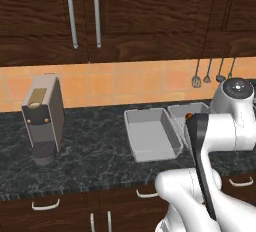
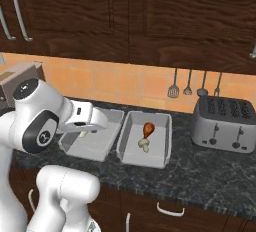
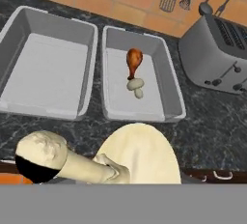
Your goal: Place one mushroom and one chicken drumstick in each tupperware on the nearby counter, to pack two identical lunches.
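**Pincer gripping mushroom, trays beyond**

The pincer [image 2: 85, 130] is closed on a big beige mushroom [image 3: 140, 155], which sits right at its tips with the stem out sideways; the fingers themselves are mostly hidden. Below and just ahead is the black-grey marbled stone counter [image 3: 212, 121]. Farther ahead stand two grey rectangular tupperware trays, side by side. The left tray [image 3: 48, 59] is nearest the pincer. The right tray [image 3: 170, 80] holds a reddish-brown chicken drumstick [image 3: 134, 61] touching a small beige mushroom [image 3: 136, 87]. Farthest out, to the right, is a silver toaster [image 3: 212, 59].
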